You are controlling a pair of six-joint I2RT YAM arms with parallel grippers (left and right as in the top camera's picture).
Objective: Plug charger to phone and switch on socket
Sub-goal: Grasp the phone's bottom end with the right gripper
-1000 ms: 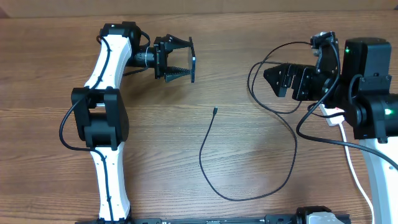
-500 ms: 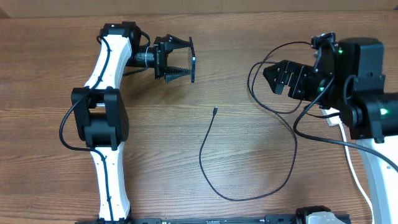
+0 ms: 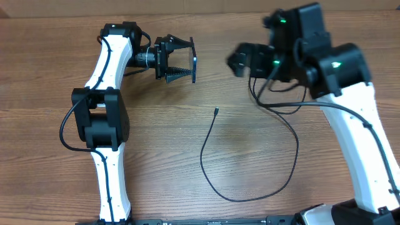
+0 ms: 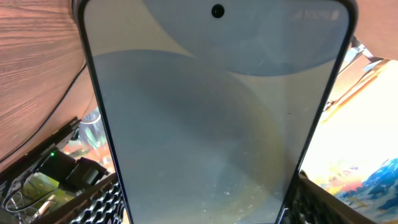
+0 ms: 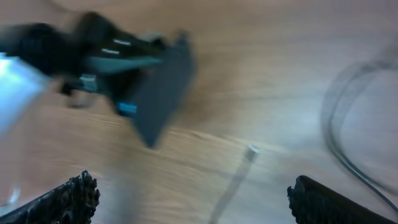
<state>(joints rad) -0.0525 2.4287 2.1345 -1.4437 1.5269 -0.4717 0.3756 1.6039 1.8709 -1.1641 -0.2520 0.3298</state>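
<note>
Phone gripped at left, charger loose mid-counter, right hand spread.
The left hand point(image 3: 186, 60) clamps the phone point(image 3: 194, 60) edge-on (its screen fills the left wrist view). Bare counter point(image 3: 50, 181) surrounds the charger point(image 3: 201, 157). The right hand point(image 3: 233, 61) gapes wide, and its own view is blurred.

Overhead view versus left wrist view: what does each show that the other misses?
Only the overhead view shows the charger lying loose on the table, its small tip free, and the right gripper open above the wood. Only the left wrist view shows the screen of the phone up close, with a small dark hole near one short edge. Both show the phone clamped in the left gripper, with wooden table behind.
</note>
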